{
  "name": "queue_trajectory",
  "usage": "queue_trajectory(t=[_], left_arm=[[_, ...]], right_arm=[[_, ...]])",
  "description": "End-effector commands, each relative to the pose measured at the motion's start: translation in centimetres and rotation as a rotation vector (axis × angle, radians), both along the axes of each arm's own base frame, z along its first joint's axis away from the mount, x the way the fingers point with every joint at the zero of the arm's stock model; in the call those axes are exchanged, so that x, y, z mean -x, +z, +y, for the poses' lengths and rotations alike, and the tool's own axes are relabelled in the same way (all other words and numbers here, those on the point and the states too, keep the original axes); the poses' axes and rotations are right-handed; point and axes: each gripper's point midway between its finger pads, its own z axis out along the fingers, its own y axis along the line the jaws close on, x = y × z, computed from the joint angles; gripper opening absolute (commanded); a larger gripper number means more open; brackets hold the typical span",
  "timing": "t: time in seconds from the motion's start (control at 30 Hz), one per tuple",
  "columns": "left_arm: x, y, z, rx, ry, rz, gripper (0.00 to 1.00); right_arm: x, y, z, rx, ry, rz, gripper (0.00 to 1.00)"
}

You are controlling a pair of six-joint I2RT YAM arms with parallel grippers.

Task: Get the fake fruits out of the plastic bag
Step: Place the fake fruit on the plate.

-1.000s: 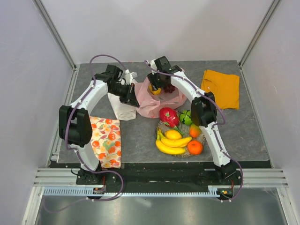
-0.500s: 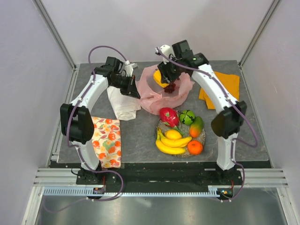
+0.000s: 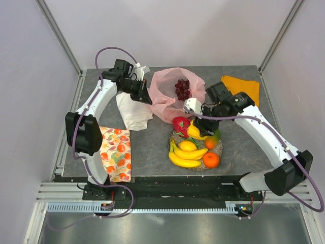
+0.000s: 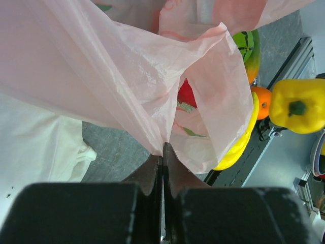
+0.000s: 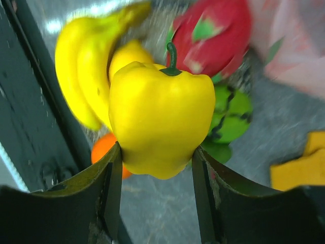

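Observation:
My left gripper [image 3: 144, 96] is shut on the rim of the pink plastic bag [image 3: 170, 96], the film pinched between its jaws [image 4: 163, 148]. Dark purple grapes [image 3: 181, 89] lie inside the bag's open mouth. My right gripper [image 3: 195, 130] is shut on a yellow pepper-shaped fruit [image 5: 160, 114], held just above the fruits on the dish. There lie a banana bunch [image 3: 184, 158], a small yellow fruit [image 3: 188, 146], an orange [image 3: 211, 159], a pink dragon fruit [image 3: 180, 123] and a mango [image 3: 214, 139]. A green round fruit [image 5: 231, 118] shows behind the held fruit.
The glittery dish [image 3: 221, 149] sits front centre. A white cloth [image 3: 133, 113] lies left of the bag, a fruit-patterned cloth [image 3: 116, 154] at the front left, and an orange cloth [image 3: 245, 87] at the back right. The table's front rail [image 3: 172, 179] runs close below the dish.
My right gripper lifted the yellow fruit out of the bag and carried it forward over the dish. The left gripper kept its hold on the bag's rim, and the bag's mouth now stands open.

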Motion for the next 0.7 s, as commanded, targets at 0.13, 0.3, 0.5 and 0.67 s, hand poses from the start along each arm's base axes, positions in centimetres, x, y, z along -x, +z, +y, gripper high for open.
queue_trajectory(t=[0.13,0.3,0.5,0.67], left_arm=[[-0.3,2.5,0.2,0.011,-0.01,-0.102,0.02],[0.2,2.8,0.5,0.003,-0.007,-0.114,0.02],[0.9,2.8,0.8,-0.012,-0.01,-0.126,0.02],[1.3,3.2,0.8,-0.005,-0.021,-0.136,0.02]], right_arm=[[2.3,-4.8,-4.6,0.179,0.064,-0.053,0.0],[1.0,-5.8,-4.2,0.175,0.043,-0.083,0.0],[-0.1,-6.7,-3.3,0.153,0.038,-0.092,0.24],[1.8,-4.9,-2.2,0.098,0.16,-0.05,0.64]])
